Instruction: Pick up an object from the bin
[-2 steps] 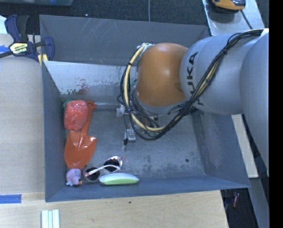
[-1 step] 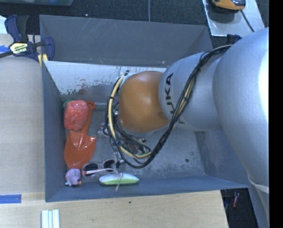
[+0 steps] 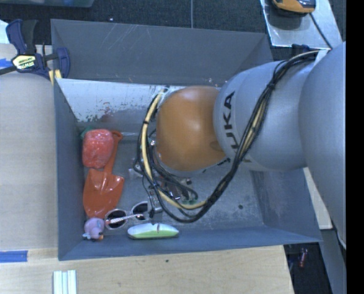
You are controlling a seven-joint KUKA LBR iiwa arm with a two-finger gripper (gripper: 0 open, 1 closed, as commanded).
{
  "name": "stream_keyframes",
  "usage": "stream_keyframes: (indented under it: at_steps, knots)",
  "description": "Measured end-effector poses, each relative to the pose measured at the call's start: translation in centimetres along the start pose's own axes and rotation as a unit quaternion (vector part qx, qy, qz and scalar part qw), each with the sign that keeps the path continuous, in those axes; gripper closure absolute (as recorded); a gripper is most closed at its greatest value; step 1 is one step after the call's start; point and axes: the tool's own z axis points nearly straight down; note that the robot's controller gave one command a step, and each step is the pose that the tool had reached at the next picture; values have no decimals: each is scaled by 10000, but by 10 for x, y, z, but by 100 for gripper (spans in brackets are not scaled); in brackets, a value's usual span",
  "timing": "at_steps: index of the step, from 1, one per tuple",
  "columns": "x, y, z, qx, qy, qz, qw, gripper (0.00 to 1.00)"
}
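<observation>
My gripper (image 3: 152, 206) reaches down under the arm's orange cover and cables, near the front of the bin. Its tip is right beside a pair of white-and-black sunglasses (image 3: 125, 216) lying on the bin floor. Just in front of it lies a flat green-and-white oblong thing (image 3: 153, 230) against the front wall. A small purple and pink toy (image 3: 94, 228) sits in the front left corner. Nothing can be seen held in the gripper.
A crumpled red thing (image 3: 99, 146) and below it an orange rubbery thing (image 3: 101, 192) lie along the left wall. The arm and its orange cover hide the middle and right of the bin floor.
</observation>
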Motion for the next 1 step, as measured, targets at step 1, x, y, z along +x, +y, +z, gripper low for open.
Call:
stream_keyframes:
  at_steps: [1]
  knots:
    - [0, 15, 10, -7, -16, 58, 10000, 0]
